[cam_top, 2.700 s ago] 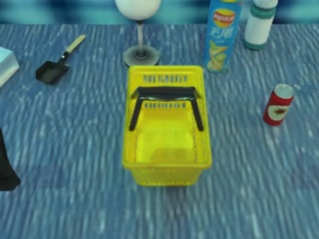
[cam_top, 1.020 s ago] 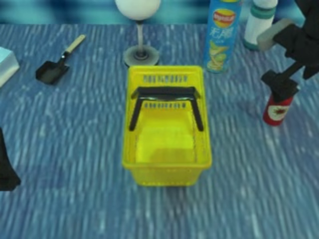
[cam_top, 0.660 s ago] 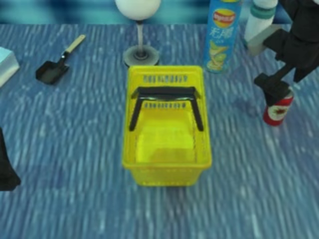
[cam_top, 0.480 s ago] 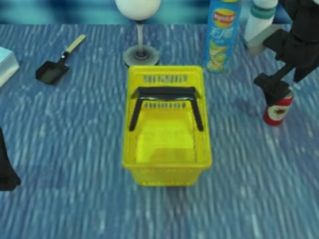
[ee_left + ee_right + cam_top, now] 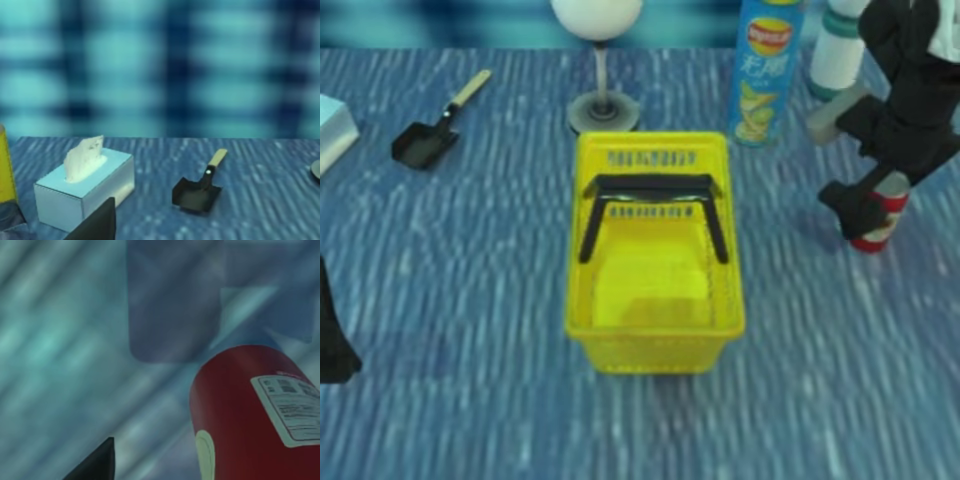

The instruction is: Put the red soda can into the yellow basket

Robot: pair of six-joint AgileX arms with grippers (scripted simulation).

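Now our right gripper (image 5: pixel 860 212) is low at the small red cylindrical soda can with the silver top (image 5: pixel 882 215), which stands upright near the right edge of the tabletop (image 5: pixel 450 300), well apart from the bright yellow rectangular plastic basket with slotted walls and black folding handles (image 5: pixel 655 250). From above, the dark fingers cover the can's left side and part of its top; whether they are spread or pressed onto it we cannot tell. Our right wrist view has the can's red wall and white label (image 5: pixel 250 410) filling one side, with a single dark fingertip (image 5: pixel 97 462) apart from it. The basket sits at the tabletop's centre, nothing inside. Along the far edge stand a white globe lamp on a grey foot (image 5: pixel 600 60), a tall blue chips tube (image 5: pixel 767 65) and a white bottle with teal bands (image 5: pixel 840 50). A small black shovel with a wooden handle (image 5: pixel 435 130) lies toward the far left corner, near a pale blue tissue box (image 5: pixel 85 187). Our left arm (image 5: pixel 332 340) is parked at the left edge; its fingers' spread we cannot tell
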